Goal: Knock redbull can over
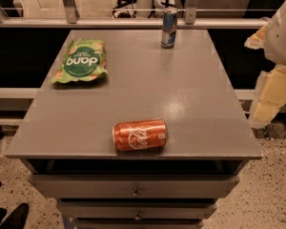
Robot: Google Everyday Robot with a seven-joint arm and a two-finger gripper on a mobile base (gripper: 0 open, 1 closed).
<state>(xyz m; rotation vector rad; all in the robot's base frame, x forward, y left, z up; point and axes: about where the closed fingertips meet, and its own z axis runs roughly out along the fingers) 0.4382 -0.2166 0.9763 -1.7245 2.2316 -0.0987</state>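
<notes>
The redbull can (169, 28) is slim, blue and silver, and stands upright near the far edge of the grey table (181, 94), right of centre. My gripper (268, 101) hangs off the table's right side, at the right edge of the view below the white arm (281, 32). It is well to the right of the can and nearer to me, touching nothing.
An orange-red soda can (140, 135) lies on its side near the table's front edge. A green snack bag (81, 60) lies flat at the far left. Drawers (136, 191) sit under the tabletop. A railing (133, 22) runs behind the table.
</notes>
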